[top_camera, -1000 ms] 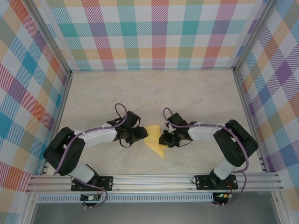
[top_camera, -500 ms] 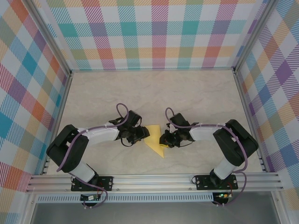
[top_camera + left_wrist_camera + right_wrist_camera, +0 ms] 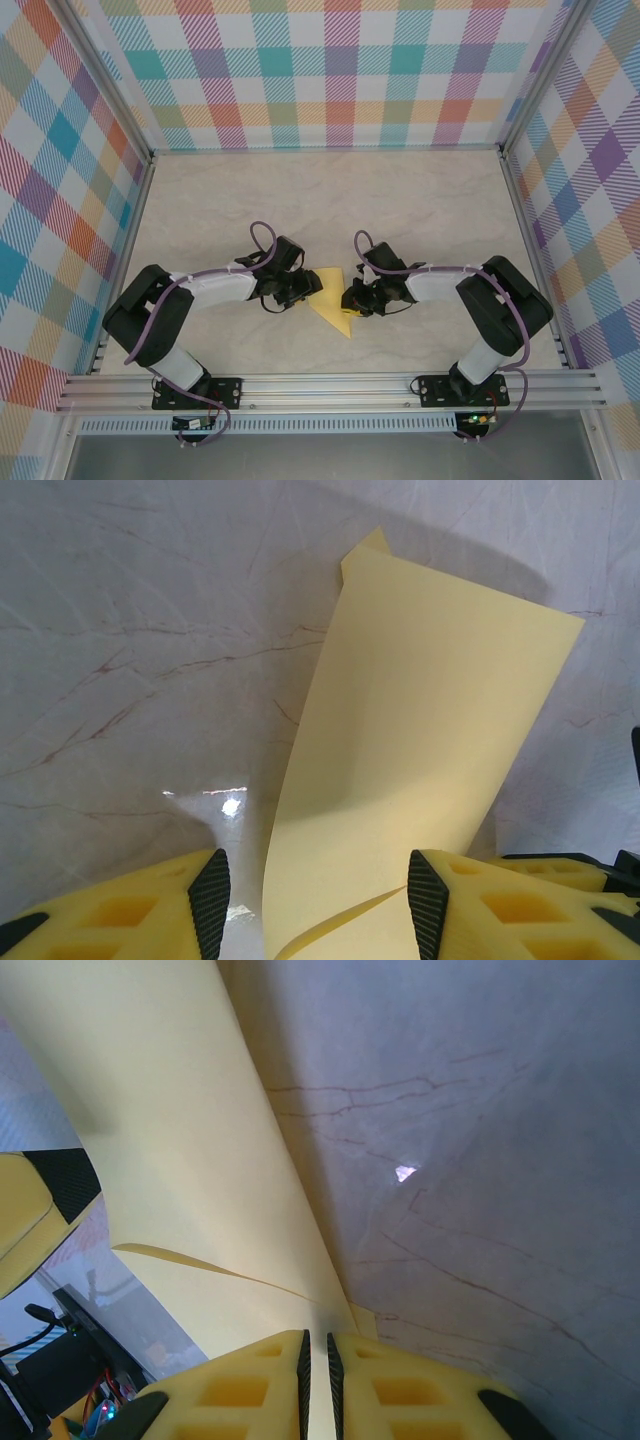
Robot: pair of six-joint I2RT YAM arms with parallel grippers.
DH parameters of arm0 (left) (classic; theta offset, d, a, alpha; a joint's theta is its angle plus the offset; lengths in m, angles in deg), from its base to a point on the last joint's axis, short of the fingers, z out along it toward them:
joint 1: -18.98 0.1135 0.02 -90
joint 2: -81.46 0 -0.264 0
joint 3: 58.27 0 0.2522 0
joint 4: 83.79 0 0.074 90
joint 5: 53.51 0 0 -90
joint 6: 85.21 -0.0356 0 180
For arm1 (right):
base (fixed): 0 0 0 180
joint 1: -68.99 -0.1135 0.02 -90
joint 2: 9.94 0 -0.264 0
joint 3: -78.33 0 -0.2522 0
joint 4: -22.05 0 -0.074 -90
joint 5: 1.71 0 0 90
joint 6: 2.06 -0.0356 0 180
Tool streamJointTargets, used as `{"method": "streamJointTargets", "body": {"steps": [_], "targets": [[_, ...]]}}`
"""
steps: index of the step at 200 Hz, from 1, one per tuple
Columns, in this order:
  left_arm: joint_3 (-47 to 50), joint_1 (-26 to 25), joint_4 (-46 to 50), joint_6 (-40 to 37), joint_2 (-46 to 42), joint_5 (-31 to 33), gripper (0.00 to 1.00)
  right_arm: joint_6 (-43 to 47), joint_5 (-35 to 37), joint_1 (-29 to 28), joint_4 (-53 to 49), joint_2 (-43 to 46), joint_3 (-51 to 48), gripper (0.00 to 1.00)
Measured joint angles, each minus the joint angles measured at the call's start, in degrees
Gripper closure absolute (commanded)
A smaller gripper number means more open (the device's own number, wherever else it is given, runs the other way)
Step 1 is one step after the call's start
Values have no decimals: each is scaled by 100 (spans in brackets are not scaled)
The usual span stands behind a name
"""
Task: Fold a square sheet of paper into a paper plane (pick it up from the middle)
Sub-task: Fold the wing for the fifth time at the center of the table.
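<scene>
Item: folded paper point(image 3: 333, 300), partly raised off the counter point(image 3: 400, 200), edge clamped in my right end effector point(image 3: 317, 1355), my left end effector point(image 3: 318, 905) apart astride its other end; risk: uneven closing skews the crease or tears it.

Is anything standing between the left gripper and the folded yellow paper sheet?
Nothing visible does. The thin creased yellow paper sheet sits between the left gripper's open fingers, above bare marble-patterned tabletop, while the right gripper pinches its other side.
</scene>
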Motion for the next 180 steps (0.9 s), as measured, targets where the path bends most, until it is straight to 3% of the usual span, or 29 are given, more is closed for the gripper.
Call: {"method": "streamJointTargets", "body": {"steps": [180], "targets": [[382,50,-933,745,74,-330,51,-155,-219,83,280,-31,-129,83]]}}
